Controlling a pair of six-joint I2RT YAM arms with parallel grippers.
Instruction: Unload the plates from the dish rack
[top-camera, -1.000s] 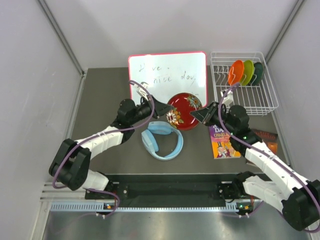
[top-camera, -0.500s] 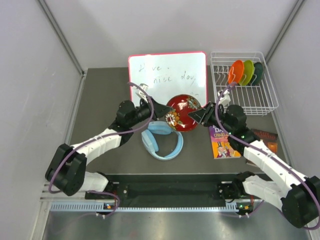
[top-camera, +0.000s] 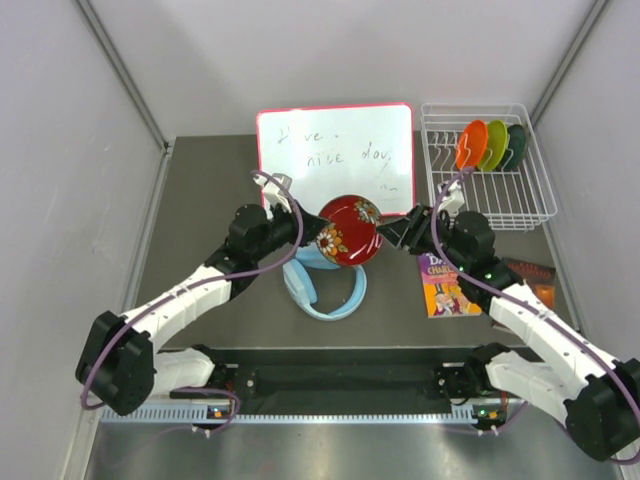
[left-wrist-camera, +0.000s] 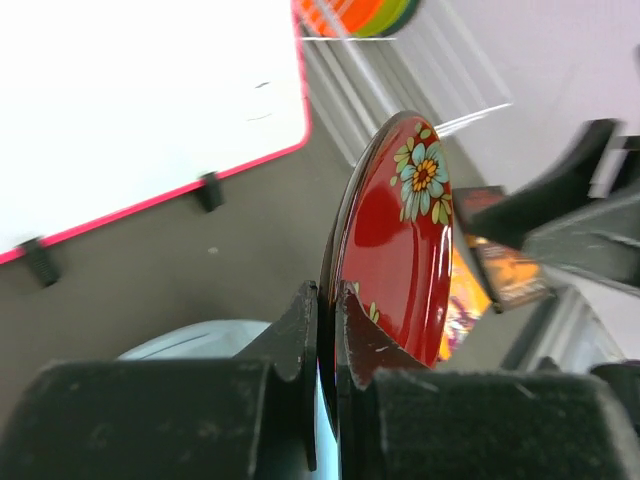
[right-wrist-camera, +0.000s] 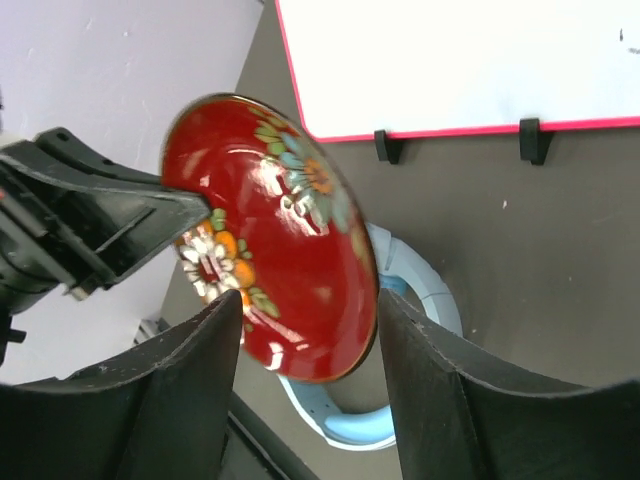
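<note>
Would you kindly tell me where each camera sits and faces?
Top external: above, behind, looking down at the table; left arm, right arm visible.
Left wrist: on the left arm, sighting the dark red flowered round plate edgewise; shut jaws grip it.
Right wrist: facing that plate's face; open jaws flank it.
All share the plate.

Left end effector (top-camera: 320, 235) gripping dark red plate (top-camera: 352, 228), above blue headphones (top-camera: 302, 284)

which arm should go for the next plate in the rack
Right. The right end effector is open and sits on the dish rack side, nearer the orange plate. The left end effector is shut on the red plate rim, farther away.
</note>
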